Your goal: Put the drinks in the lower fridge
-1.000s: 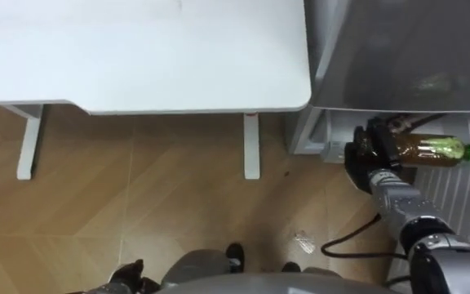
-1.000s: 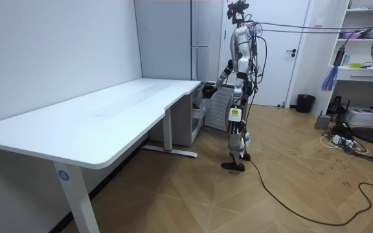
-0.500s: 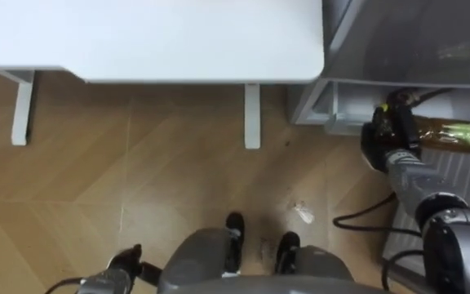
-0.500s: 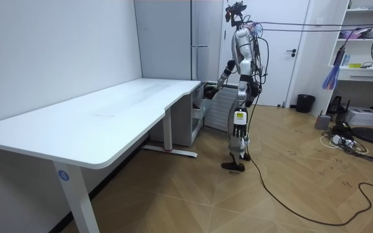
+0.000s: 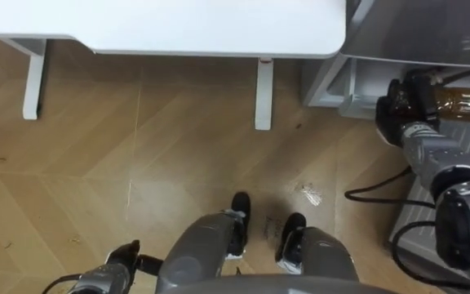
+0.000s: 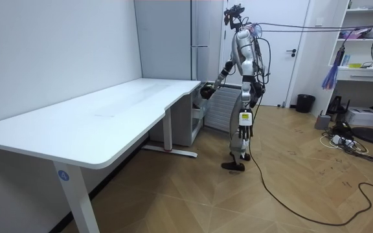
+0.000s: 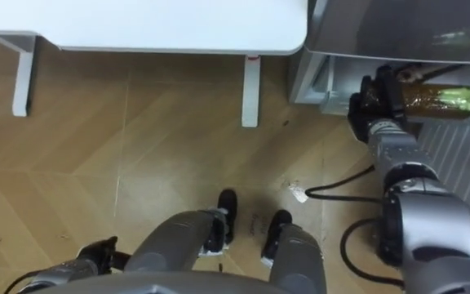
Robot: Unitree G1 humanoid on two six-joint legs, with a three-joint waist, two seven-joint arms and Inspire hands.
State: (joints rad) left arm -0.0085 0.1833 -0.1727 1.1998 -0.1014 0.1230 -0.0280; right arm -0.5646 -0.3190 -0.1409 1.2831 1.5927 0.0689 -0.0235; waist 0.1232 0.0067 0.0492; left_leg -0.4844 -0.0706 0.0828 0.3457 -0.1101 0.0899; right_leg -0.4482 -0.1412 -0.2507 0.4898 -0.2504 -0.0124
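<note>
Bottle [image 7: 443, 100] nearer lower edge of fridge [image 7: 398, 28]

Counting now: I'm seeing 1 drink bottle [image 7: 447, 100], 1 white worktop [image 5: 219, 20], 1 grey fridge [image 6: 173, 39], 1 dark bin [image 6: 305, 102], plus 2 hands showing, left hand [image 5: 125, 255] & right hand [image 7: 378, 100].

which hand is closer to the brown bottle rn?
Right. The right hand has its fingers closed round the base end of the bottle. The left hand hangs low at the robot's left side, far across the floor from it.
</note>
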